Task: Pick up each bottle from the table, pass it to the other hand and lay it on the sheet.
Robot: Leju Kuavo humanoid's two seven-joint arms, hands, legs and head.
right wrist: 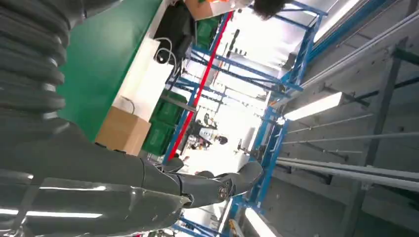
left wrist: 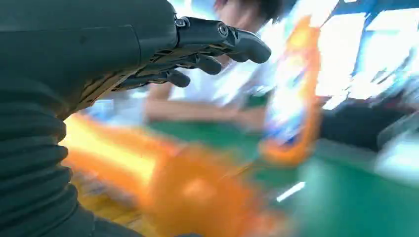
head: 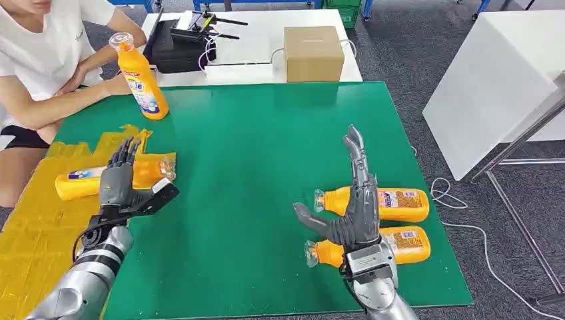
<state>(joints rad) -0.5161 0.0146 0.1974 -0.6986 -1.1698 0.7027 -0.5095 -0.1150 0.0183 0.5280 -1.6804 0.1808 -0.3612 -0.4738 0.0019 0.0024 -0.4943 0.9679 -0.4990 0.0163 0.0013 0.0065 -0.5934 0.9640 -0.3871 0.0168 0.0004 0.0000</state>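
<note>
1. Head view: the left hand (head: 118, 179) hovers, fingers spread and holding nothing, over an orange bottle (head: 80, 182) lying on the yellow sheet (head: 33, 233) at nine o'clock. The right hand (head: 356, 207) is splayed and empty above two lying bottles at four o'clock, the farther one (head: 400, 203) and the nearer one (head: 406, 245). A fourth bottle (head: 141, 79) stands at eleven o'clock beside a seated person (head: 46, 60).
2. Left wrist view: blurred; the fingers (left wrist: 217, 47) are extended over an orange shape, apparently the laid bottle.
3. Right wrist view: the fingers (right wrist: 207, 185) stretch out, grasping nothing.
4. Handling, as I judge it: the bottles look like smooth, rigid plastic, possibly full and weighty, prone to roll; the labelled mid-body is the best hold.
</note>
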